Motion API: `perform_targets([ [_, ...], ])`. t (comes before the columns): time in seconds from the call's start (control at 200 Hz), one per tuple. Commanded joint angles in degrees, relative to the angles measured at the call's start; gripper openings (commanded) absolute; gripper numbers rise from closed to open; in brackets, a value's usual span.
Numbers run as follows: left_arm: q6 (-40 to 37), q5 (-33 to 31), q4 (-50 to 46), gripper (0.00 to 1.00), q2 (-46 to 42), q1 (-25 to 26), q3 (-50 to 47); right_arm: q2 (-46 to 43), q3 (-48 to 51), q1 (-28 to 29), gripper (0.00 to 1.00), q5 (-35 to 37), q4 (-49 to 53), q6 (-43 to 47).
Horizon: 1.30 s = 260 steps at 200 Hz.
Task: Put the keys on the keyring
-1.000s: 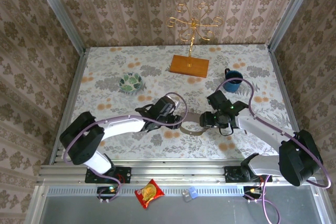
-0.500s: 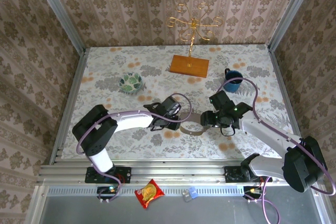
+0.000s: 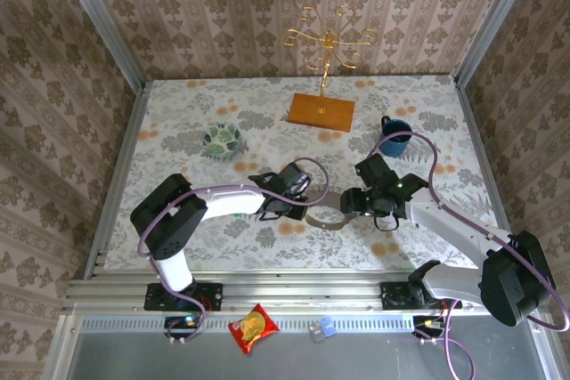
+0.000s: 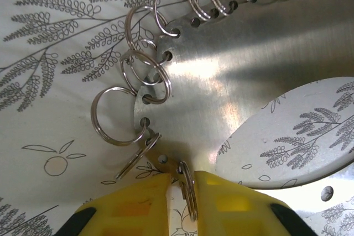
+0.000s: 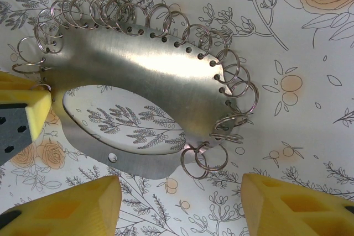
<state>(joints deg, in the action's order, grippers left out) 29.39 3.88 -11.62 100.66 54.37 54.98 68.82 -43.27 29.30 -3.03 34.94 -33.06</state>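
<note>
Slippage likely: left tool (image 4: 181, 197) clamped on one thin split ring (image 4: 186, 176) at the edge of the keyring (image 4: 238, 70), flat on the surface (image 4: 50, 81) between both tools; right tool (image 5: 180, 183) spread wide above. Could twist free, or drag the keyring.

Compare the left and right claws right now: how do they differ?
Left claw is pinched nearly shut on a small ring at the metal plate's edge; right claw stands wide open, gripping nothing. Left claw touches that ring; right claw touches nothing that I can see. Both are yellow-tipped and face the same plate.
</note>
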Motion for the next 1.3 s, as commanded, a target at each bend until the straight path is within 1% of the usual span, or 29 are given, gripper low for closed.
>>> perform_targets([
  [0.0,0.17,0.78,-1.21,0.16,0.50,0.34,1.55,-1.23,0.31,0.15,0.60,1.67,1.35,-0.63],
  [0.125,-0.10,-0.35,-1.36,0.12,-0.58,0.56,1.35,-1.96,0.15,0.14,0.60,1.87,1.72,-0.61],
  [0.21,-1.15,-1.77,-2.34,0.07,-1.98,0.93,1.52,-2.60,-0.05,0.16,0.60,1.95,1.98,-0.58],
  [0.325,-4.60,-3.98,-4.28,0.00,-4.58,2.10,2.02,-3.88,-0.35,0.19,0.61,1.85,1.70,0.36],
  [0.35,-5.79,-4.20,-4.77,0.00,-5.24,2.41,2.19,-4.18,-0.45,0.19,0.61,1.88,1.51,0.71],
  [0.41,-9.50,-4.91,-6.05,0.00,-6.90,3.17,2.57,-5.40,-0.72,0.19,0.61,2.14,0.89,1.76],
  [0.54,-20.41,-6.75,-10.68,0.00,-11.05,4.90,4.07,-8.80,-1.83,0.17,0.63,2.33,-0.87,5.55],
  [0.69,-33.49,-6.91,-15.93,0.00,-17.32,5.07,5.46,-14.82,-2.08,0.14,0.66,4.02,-3.99,10.62],
  [0.785,-41.48,-6.54,-17.85,0.00,-21.98,4.97,5.96,-18.36,-1.23,0.15,0.67,3.23,-8.82,14.77],
  [0.88,-49.36,-5.32,-18.18,0.00,-26.44,4.75,5.59,-21.02,-0.37,0.19,0.64,-1.00,-13.50,20.22],
  [0.97,-56.55,-3.25,-17.83,0.00,-30.17,4.22,4.49,-21.82,-0.76,0.21,0.62,-9.16,-16.55,25.32],
  [1.085,-63.24,-1.78,-18.08,0.00,-33.14,3.25,4.20,-20.94,-2.66,0.30,0.59,-17.97,-16.77,31.04],
  [1.215,-68.83,0.04,-19.19,0.00,-35.17,2.72,5.11,-19.53,-4.41,1.39,0.57,-23.54,-16.42,35.73],
  [1.26,-70.54,1.77,-19.58,0.00,-35.96,2.79,5.61,-19.10,-4.94,2.23,0.52,-24.65,-16.65,37.47],
  [1.295,-71.71,3.61,-19.54,0.00,-36.69,2.87,5.89,-18.74,-5.25,3.22,0.51,-24.60,-16.56,38.95],
])
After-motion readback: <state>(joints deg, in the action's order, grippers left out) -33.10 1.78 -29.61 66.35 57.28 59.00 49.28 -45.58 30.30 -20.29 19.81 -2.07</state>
